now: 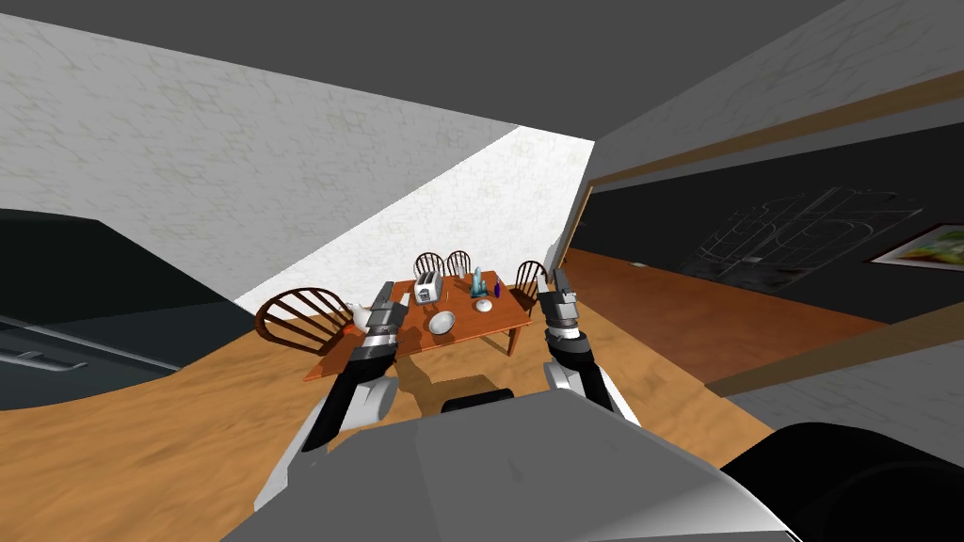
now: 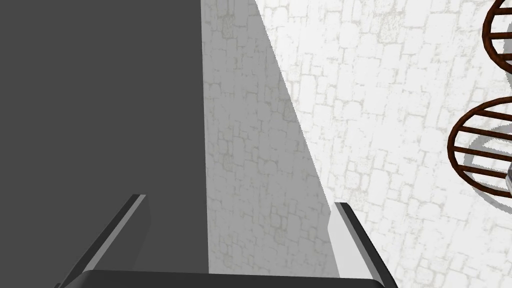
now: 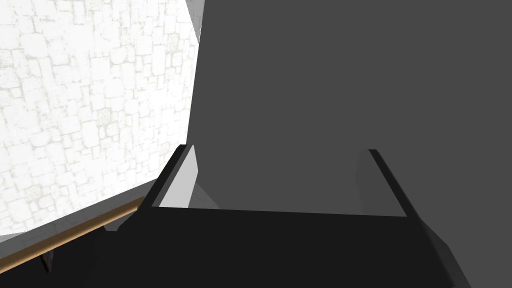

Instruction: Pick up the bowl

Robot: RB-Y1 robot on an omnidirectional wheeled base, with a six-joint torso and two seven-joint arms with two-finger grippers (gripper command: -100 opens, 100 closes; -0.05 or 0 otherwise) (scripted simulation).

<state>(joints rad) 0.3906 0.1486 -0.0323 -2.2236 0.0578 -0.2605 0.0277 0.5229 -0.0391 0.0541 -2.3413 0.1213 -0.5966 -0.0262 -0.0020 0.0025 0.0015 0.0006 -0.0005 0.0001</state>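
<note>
Bowl (image 1: pixel 441 323) on table (image 1: pixel 496 326); left claw (image 2: pixel 240 199), right claw (image 3: pixel 279 147) both spread.

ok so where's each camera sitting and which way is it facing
Head view: on the head, forward and slightly down at the wooden table with the bowl on it; both forearms show, left pincer and right pincer raised before it.
Left wrist view: on the left hand, along its open fingers at a white stone wall, chair backs beside it.
Right wrist view: on the right hand, along its open fingers at a dark grey plane beside that wall.
Shared: both wrist views take in the white wall and grey plane.
</note>
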